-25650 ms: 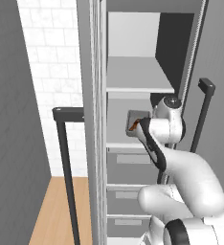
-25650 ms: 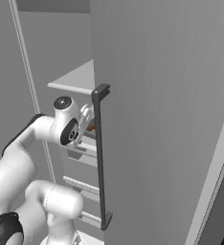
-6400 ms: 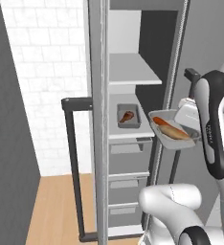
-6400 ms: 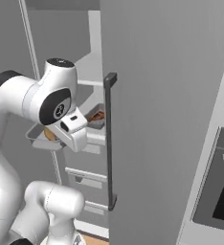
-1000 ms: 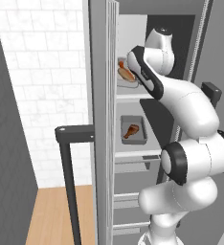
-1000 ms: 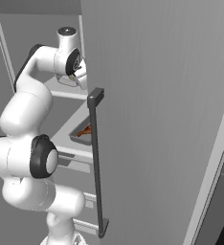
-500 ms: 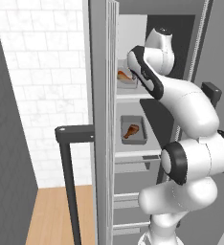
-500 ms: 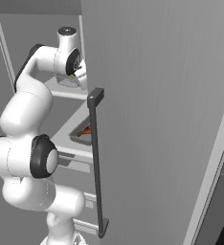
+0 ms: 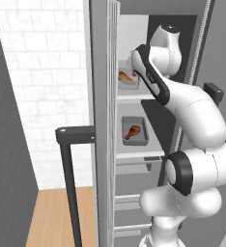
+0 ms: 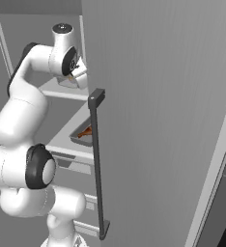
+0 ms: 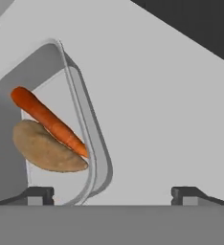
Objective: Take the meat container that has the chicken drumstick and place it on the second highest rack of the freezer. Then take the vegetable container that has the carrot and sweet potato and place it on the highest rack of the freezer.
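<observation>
Left base view: you see the freezer [image 9: 134,14] standing open with two loaded racks. The vegetable container [image 9: 128,79], a shallow grey tray with rounded corners, sits on the highest rack [image 9: 134,97]; the meat container [image 9: 134,130], a tray of the same kind holding a brown chicken drumstick [image 9: 133,132], lies on the second highest rack [image 9: 139,155], directly below. The white arm reaches up to the top rack, its hand just beside the vegetable container. A tall door edge and a dark bar handle [image 9: 71,169] stand at the left, before a white tiled wall and a wooden floor.

Right base view: the smooth grey freezer door [image 10: 153,120] with its dark vertical handle covers most of the interior. You can make out one corner of the meat container [image 10: 84,133] past the door edge, and the gripper's white hand at the upper rack; the vegetable container is hidden behind it.

Hand view: you look along the gripper [image 11: 113,194]. Its two dark fingertips [image 11: 37,194] stand wide apart and clasp nothing. The vegetable container's thin raised rim crosses between them, nearer the left one. Inside lie a glossy orange carrot [image 11: 48,120], long and tapered, and a matte tan sweet potato [image 11: 46,148], oval and blunt; the carrot rests alongside the sweet potato. The rack surface around the tray is plain pale grey.
</observation>
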Tool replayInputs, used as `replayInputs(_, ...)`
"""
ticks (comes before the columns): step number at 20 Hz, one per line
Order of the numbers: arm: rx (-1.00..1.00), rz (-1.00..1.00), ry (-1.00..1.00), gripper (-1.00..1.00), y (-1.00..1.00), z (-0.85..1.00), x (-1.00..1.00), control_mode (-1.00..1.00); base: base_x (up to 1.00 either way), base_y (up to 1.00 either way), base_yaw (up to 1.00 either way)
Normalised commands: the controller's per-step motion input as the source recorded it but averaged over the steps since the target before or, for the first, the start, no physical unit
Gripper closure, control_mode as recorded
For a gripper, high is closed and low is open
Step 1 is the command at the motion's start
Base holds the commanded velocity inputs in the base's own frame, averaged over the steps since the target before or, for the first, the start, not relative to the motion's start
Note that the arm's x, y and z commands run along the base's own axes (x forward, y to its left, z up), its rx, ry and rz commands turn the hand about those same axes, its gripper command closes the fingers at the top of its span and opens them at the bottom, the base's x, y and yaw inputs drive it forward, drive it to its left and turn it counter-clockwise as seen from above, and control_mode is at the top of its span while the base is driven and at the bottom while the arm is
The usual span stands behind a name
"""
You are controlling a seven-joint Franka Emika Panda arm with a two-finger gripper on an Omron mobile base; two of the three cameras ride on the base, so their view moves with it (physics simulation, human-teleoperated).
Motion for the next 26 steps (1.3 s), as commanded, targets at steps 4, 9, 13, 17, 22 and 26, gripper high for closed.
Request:
replayInputs(4, -0.06, 0.0, -0.21, -1.0, 0.11, 0.16, -0.95, -1.0, 0.0, 0.0, 0.0)
replayInputs(9, -0.04, 0.0, -0.1, -1.0, 0.0, 0.32, -0.99, -1.0, 0.0, 0.0, 0.0)
replayInputs(13, -0.06, 0.1, 0.07, -1.0, -0.01, 0.15, -1.0, -1.0, 0.0, 0.0, 0.0)
replayInputs(17, -0.15, 0.18, 0.15, -1.0, -0.01, 0.0, -1.0, -1.0, 0.0, 0.0, 0.0)
replayInputs(22, -0.13, 0.16, 0.16, -1.0, -0.17, 0.0, -1.0, -1.0, 0.0, 0.0, 0.0)
replayInputs(26, -0.1, 0.14, 0.16, -1.0, -0.36, 0.0, -1.0, -1.0, 0.0, 0.0, 0.0)
